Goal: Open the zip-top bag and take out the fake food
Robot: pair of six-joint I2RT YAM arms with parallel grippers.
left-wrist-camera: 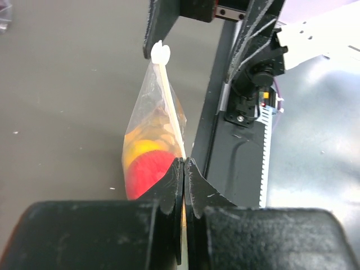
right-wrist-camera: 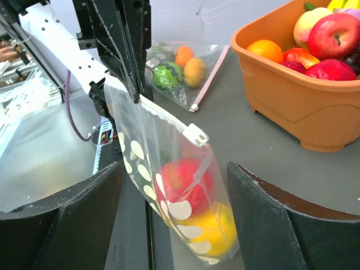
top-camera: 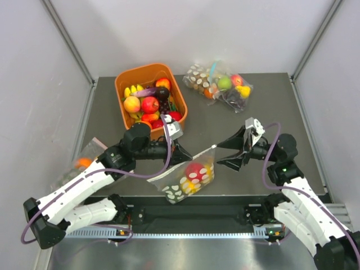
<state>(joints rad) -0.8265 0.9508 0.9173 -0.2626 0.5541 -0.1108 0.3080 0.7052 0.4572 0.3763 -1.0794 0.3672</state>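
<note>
The zip-top bag [top-camera: 185, 181] is clear with white dots and hangs off the table by its zip strip. My left gripper [top-camera: 188, 154] is shut on the middle part of that strip; in the left wrist view its jaws [left-wrist-camera: 184, 164] pinch the bag [left-wrist-camera: 147, 126]. The white slider [right-wrist-camera: 196, 135] sits at one end of the strip. The fake food is inside: a red fruit [right-wrist-camera: 183, 180] above a yellow one [right-wrist-camera: 212, 229]. My right gripper [top-camera: 219, 154] is open, its fingers on either side of the bag's slider end [right-wrist-camera: 175, 169], not touching it.
An orange basket [top-camera: 140, 72] full of toy fruit stands at the back left, close behind the left gripper. A second dotted bag of fruit [top-camera: 220, 84] lies at the back. A third bag with an orange fruit [top-camera: 84, 162] lies at the table's left edge.
</note>
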